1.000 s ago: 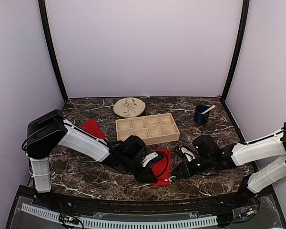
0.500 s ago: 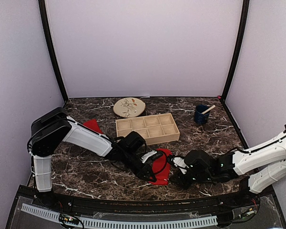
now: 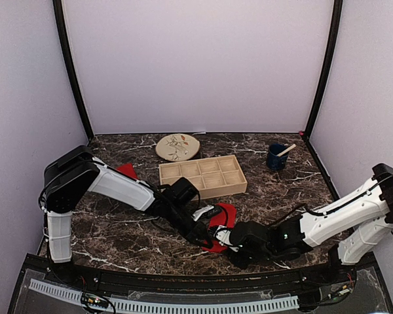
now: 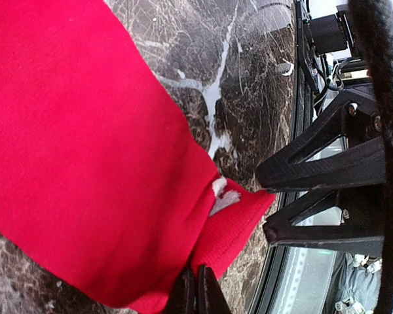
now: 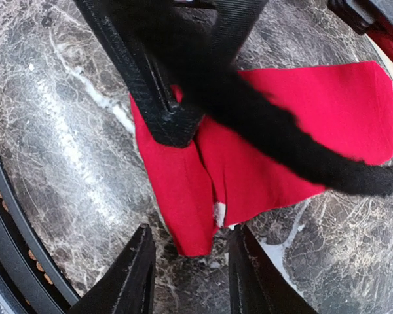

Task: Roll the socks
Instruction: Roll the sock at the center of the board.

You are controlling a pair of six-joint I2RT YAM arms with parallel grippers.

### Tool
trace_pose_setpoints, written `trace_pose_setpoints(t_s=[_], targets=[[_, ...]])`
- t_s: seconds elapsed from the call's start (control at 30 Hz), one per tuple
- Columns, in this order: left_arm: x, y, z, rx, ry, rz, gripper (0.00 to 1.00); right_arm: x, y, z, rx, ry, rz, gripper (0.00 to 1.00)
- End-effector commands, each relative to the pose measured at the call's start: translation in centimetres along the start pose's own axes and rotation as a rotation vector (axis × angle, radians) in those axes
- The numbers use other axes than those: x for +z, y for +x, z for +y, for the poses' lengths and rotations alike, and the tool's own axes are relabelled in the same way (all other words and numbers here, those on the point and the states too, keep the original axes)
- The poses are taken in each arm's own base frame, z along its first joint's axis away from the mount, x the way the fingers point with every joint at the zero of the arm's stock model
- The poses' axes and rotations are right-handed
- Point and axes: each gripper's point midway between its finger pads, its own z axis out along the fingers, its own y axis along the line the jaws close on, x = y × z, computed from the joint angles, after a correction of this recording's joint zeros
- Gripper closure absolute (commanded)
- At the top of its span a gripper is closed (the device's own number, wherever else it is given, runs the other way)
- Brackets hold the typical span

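At the tabletop's (image 3: 285, 193) front edge, the left gripper (image 4: 195, 292) is pinching the front sock (image 5: 301, 131), jaws apparently clamped on its edge. The right gripper (image 5: 191, 239) is hanging wide, straddling its corner. The other sock (image 3: 126, 170) is lying toward the left edge.

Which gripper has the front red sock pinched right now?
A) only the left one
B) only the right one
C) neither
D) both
A: the left gripper is shut on an edge of the front sock, while the right gripper stands open with the sock's tip lying loose between its fingers.
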Motion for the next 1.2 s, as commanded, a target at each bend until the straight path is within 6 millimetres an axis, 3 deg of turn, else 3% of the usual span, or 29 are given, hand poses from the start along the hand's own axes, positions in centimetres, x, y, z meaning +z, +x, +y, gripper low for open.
trace_pose_setpoints(t_s=[0.0, 0.43, 0.9, 1.17], targets=[[0.4, 3.0, 2.7, -0.088, -0.071, 0.094, 1.0, 0.2, -1.1, 0.1, -0.06, 0.027, -0.008, 0.63], [0.4, 3.3, 2.9, -0.082, -0.066, 0.11, 1.0, 1.5, -1.1, 0.7, -0.14, 0.024, 0.029, 0.65], [0.5, 3.3, 2.6, -0.099, -0.046, 0.119, 1.0, 2.6, 0.2, 1.9, -0.174, -0.029, 0.083, 0.94], [-0.4, 2.5, 2.3, -0.125, -0.047, 0.063, 0.74, 2.2, 0.1, 2.0, -0.125, -0.051, 0.067, 1.0]])
